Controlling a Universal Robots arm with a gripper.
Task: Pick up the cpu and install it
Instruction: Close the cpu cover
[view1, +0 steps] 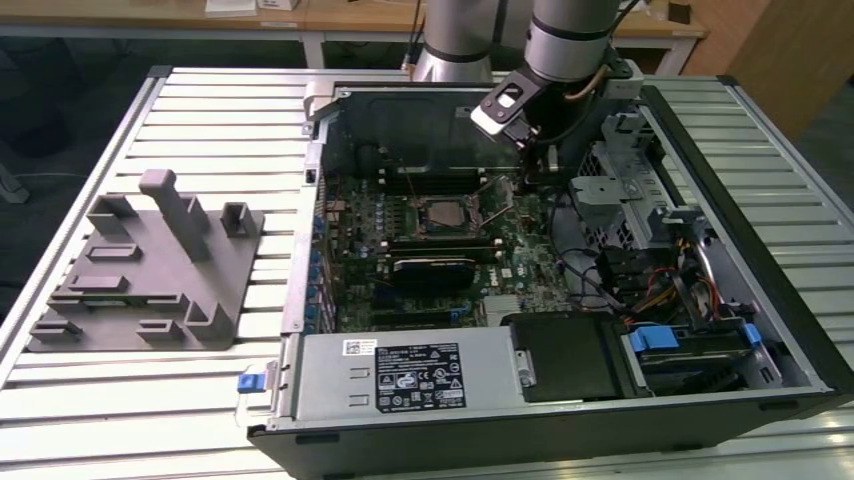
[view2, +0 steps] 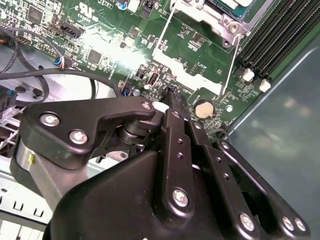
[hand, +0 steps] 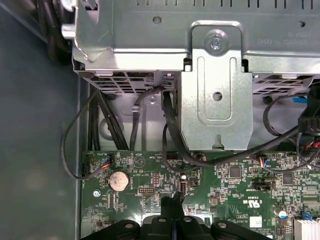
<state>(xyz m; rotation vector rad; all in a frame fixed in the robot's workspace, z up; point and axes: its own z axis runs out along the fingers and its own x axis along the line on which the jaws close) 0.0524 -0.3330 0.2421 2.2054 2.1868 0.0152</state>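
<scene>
End effector (view2: 172, 96), fingers pinched together on nothing visible, is hanging over the motherboard (hand: 230, 190); cpu (view1: 441, 213) is seemingly sitting in the socket (view1: 415, 212) toward the exterior view's left.

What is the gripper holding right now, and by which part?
Nothing that shows: the gripper is shut finger against finger, its tips over the motherboard beside the socket.
</scene>
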